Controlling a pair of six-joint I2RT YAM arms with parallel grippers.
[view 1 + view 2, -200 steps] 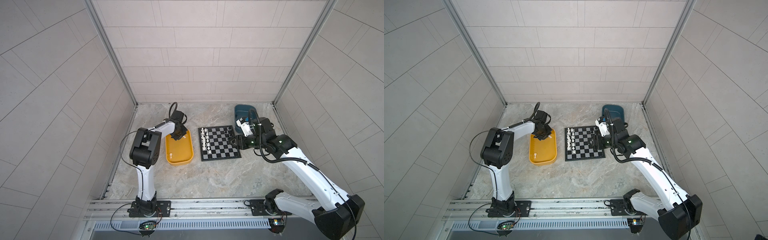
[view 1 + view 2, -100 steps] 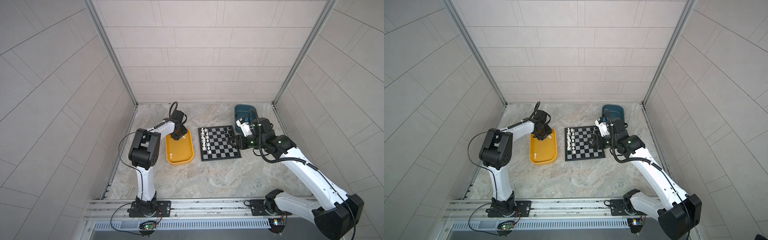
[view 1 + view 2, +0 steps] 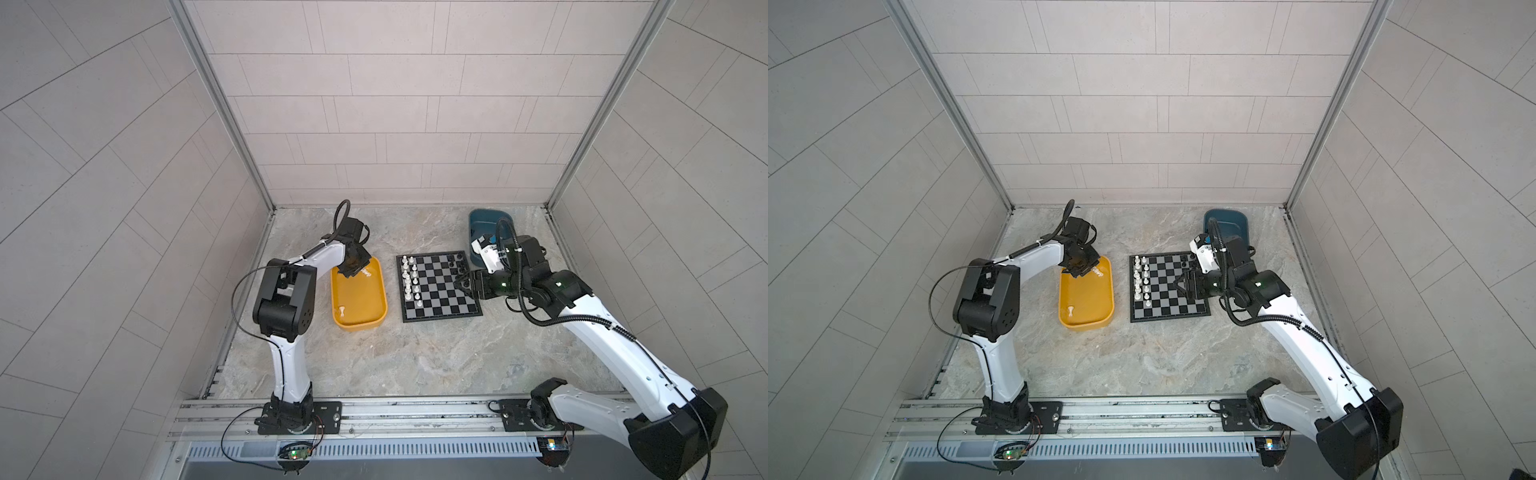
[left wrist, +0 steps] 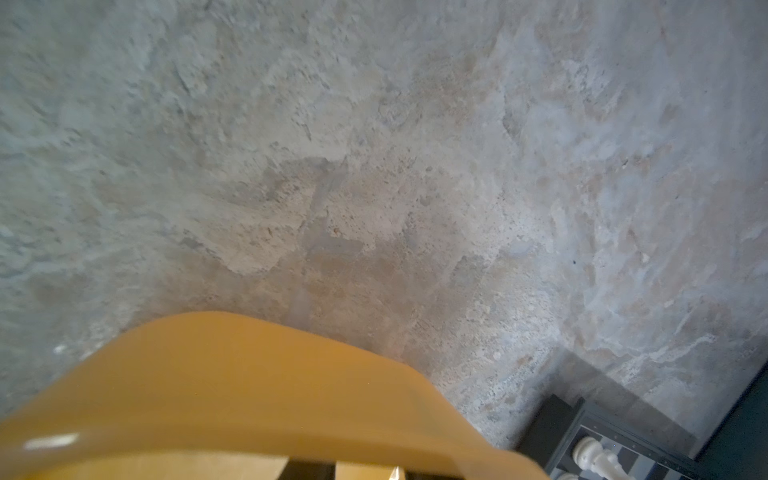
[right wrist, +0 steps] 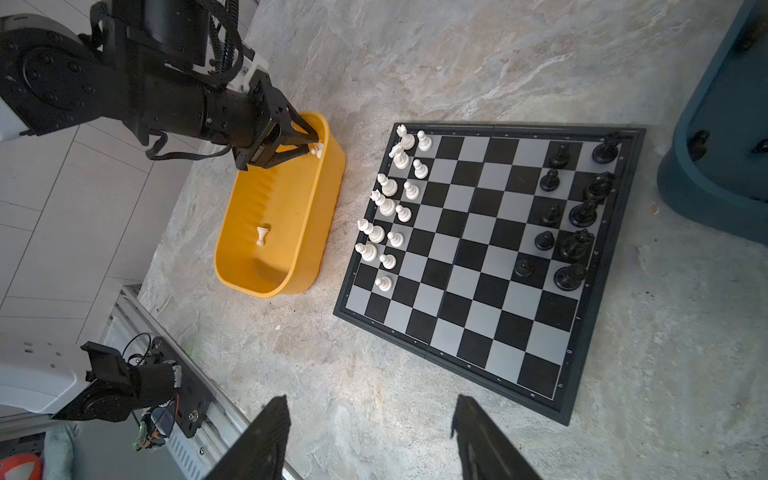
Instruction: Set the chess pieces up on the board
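Observation:
The board (image 3: 440,299) (image 3: 1167,301) (image 5: 469,299) lies flat mid-table. White chess pieces (image 3: 409,278) (image 5: 390,208) stand in its two left columns, and black chess pieces (image 3: 455,259) (image 5: 573,216) stand along its right. My left gripper (image 3: 353,270) (image 3: 1081,272) (image 5: 313,144) (image 4: 370,473) dips into the far end of the yellow tray (image 3: 359,326) (image 5: 266,286). Its jaws are slightly apart around a white piece (image 5: 319,149) (image 4: 395,473); whether they grip it is unclear. My right gripper (image 3: 461,282) (image 3: 1179,286) (image 5: 370,399) hovers open and empty over the board's right side.
Another white piece (image 3: 341,309) (image 3: 1071,309) (image 5: 262,236) lies on its side in the yellow tray. A dark teal tray (image 3: 486,220) (image 3: 1225,218) (image 5: 706,158) holding black pieces sits behind the right arm. Tiled walls close in on three sides.
The left arm has shifted slightly at the far end of the yellow tray. The right arm has stayed in place.

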